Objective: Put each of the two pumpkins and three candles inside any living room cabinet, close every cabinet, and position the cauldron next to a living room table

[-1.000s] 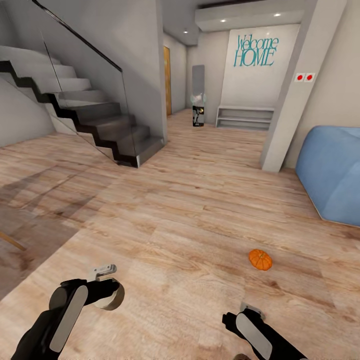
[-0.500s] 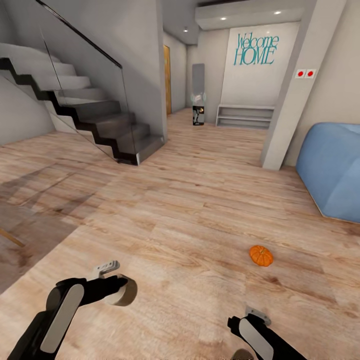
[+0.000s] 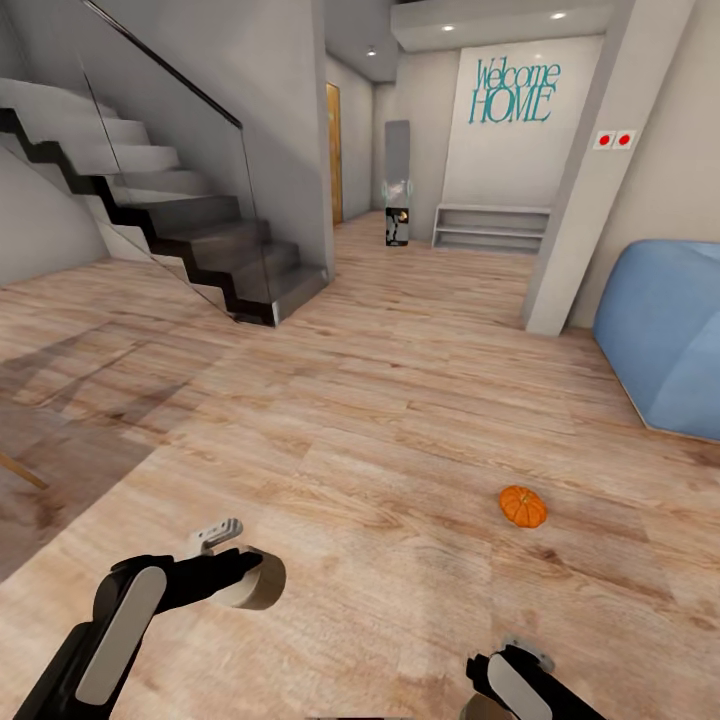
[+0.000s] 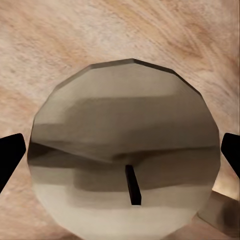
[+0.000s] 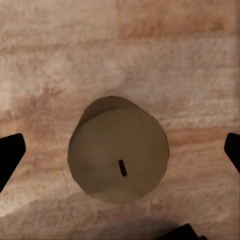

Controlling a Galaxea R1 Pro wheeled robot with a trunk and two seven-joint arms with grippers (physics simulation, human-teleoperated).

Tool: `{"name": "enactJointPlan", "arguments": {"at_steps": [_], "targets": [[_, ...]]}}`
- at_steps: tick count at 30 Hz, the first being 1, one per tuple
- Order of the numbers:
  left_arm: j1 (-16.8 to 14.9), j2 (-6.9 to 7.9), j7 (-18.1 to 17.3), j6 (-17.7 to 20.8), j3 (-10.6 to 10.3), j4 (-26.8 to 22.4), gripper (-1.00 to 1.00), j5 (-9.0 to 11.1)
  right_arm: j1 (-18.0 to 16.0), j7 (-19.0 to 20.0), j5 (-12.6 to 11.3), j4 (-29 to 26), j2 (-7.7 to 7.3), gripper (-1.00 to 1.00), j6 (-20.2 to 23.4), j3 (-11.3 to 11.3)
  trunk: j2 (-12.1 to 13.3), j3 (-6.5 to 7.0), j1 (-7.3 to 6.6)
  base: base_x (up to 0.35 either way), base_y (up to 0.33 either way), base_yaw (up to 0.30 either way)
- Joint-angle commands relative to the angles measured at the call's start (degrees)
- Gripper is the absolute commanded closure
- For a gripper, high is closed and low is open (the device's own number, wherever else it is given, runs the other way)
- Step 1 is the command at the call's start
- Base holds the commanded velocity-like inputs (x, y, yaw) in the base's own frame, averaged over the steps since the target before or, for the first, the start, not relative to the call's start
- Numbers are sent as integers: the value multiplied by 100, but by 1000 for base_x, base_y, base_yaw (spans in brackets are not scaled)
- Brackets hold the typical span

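Observation:
My left gripper (image 3: 243, 582) is shut on a stubby pale candle (image 3: 258, 583), held low over the wood floor at the lower left of the head view. In the left wrist view this candle (image 4: 125, 155), with its dark wick, spans the gap between the two black fingertips (image 4: 10, 157). My right gripper (image 5: 120, 150) is open and hangs above a second candle (image 5: 119, 162) that stands upright on the floor, apart from both fingers. A small orange pumpkin (image 3: 523, 506) lies on the floor ahead of my right arm (image 3: 515, 685).
A blue beanbag (image 3: 665, 330) sits at the right. A grey pillar (image 3: 570, 220) stands beside it. A staircase with a glass rail (image 3: 190, 230) rises at the left. A hallway with a low shelf (image 3: 490, 230) lies straight ahead.
My left gripper has carried its candle a little to the right. My right arm has sunk toward the bottom edge of the head view. The camera has shifted slightly.

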Motion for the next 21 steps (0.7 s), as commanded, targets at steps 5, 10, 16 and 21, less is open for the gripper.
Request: {"name": "enactJointPlan", "arguments": {"at_steps": [5,10,16,21], "targets": [[-3,4,60,11,-17,-5,100,85,-5,58,35,28,-3,-100,-153,51,-2,-5,-1,-106,0,0],[-3,7,60,11,-23,-5,100,87,-5,205,123,40,-3,-100,-178,45,-2,-5,-1,-156,0,0],[-3,4,67,11,-27,-2,100,87,-5,222,145,41,-3,-100,-197,46,-2,-5,-1,-14,0,0],[-3,3,67,11,-32,-2,100,87,-5,330,147,38,-3,-100,-436,52,-2,-5,-1,-48,17,0]]}}
